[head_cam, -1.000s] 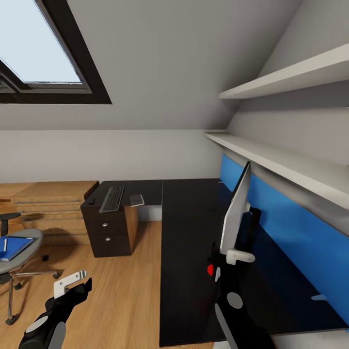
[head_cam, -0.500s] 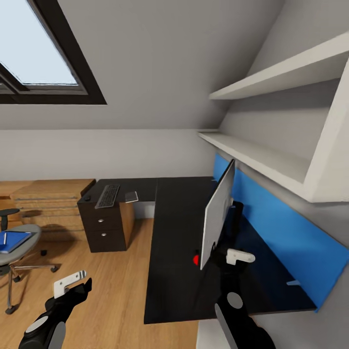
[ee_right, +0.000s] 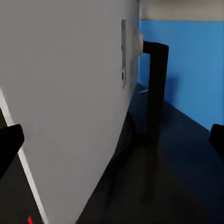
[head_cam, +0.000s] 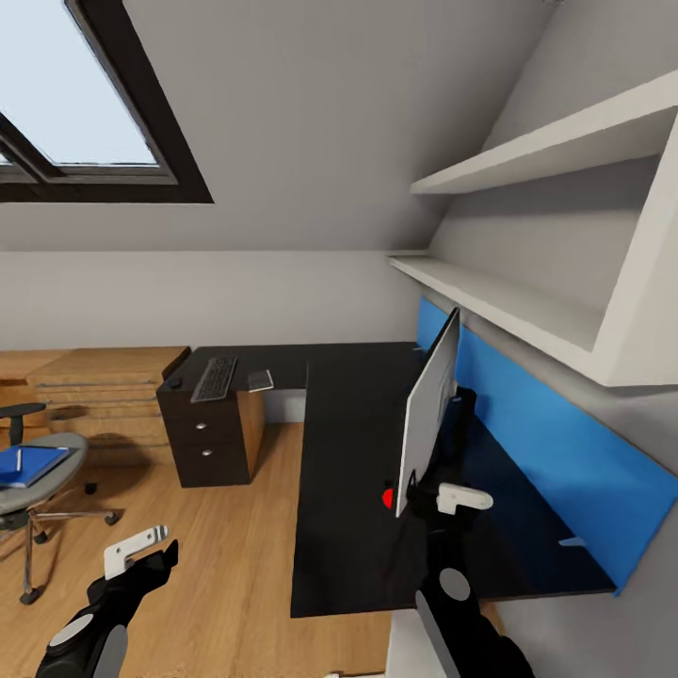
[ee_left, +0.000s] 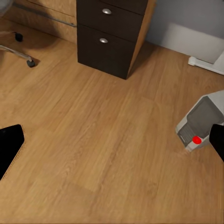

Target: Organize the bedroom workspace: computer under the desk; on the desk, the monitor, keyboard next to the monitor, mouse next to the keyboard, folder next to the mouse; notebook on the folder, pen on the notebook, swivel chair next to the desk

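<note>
No readable text, labels, brands or numbers on anything in view.

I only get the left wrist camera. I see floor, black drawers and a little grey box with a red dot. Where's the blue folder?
Observer: The folder lies on the chair seat, out on the floor away from the desk.
Operator: Is anything on top of those drawers?
Observer: Yes, the keyboard lies there, with the notebook beside it.
Operator: And where's the big screen?
Observer: The monitor stands on the desk's long side, in front of the blue wall panel. The right pincer is open at its lower corner.
</note>
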### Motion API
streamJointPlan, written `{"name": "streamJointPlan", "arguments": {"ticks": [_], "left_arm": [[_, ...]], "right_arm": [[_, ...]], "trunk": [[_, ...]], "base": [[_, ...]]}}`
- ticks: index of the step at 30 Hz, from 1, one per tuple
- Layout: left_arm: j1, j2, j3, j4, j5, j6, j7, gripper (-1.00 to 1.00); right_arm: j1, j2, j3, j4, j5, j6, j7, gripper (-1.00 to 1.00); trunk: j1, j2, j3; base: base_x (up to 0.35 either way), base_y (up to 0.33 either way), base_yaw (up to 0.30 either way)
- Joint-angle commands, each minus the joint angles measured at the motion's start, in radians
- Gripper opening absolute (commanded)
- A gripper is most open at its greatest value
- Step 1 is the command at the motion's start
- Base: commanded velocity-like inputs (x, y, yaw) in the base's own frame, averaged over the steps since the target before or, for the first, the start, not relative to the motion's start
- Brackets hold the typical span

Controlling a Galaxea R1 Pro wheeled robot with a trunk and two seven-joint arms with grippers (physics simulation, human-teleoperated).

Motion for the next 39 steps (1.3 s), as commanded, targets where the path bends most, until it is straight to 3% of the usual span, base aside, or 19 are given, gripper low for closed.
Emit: {"name": "streamJointPlan", "arguments": {"ticks": [1,13,14,18,24,33,39], "left_arm": [[-0.001,0.0,0.0,-0.001,0.011,0.004,0.006,1.0],[-0.001,-0.001,0.0,-0.001,0.011,0.003,0.006,1.0],[-0.001,0.0,0.0,-0.001,0.011,0.003,0.006,1.0],[-0.001,-0.001,0.0,-0.001,0.011,0.003,0.006,1.0],[-0.001,-0.002,0.0,-0.001,0.011,0.003,0.006,1.0],[-0.001,-0.002,0.0,0.0,0.011,0.003,0.006,1.0],[-0.001,-0.002,0.0,0.0,0.011,0.003,0.006,1.0]], "right_arm": [[-0.001,0.0,0.002,0.0,-0.001,-0.003,-0.005,1.0],[0.001,-0.002,0.059,0.003,0.001,-0.002,-0.004,1.0],[0.001,-0.002,0.077,0.004,0.002,-0.001,-0.004,1.0],[0.001,-0.002,0.083,0.004,0.004,-0.002,-0.005,1.0],[0.001,-0.014,0.085,0.003,0.004,-0.003,-0.006,1.0],[0.001,-0.037,0.082,0.0,0.003,-0.001,-0.011,1.0],[0.001,-0.043,0.039,0.0,0.003,0.004,-0.009,1.0]], "trunk": [[0.0,-0.002,-0.002],[0.0,-0.002,-0.002],[0.0,-0.002,-0.002],[0.0,-0.002,-0.002],[0.0,-0.002,-0.002],[0.0,-0.002,-0.002],[0.0,-0.002,-0.002]], "base": [[-0.125,0.307,0.0],[-0.04,0.126,0.0],[0.164,0.008,0.0],[0.234,0.004,0.0],[0.273,0.001,0.0],[0.042,0.0,0.0],[0.001,0.0,0.0]]}}
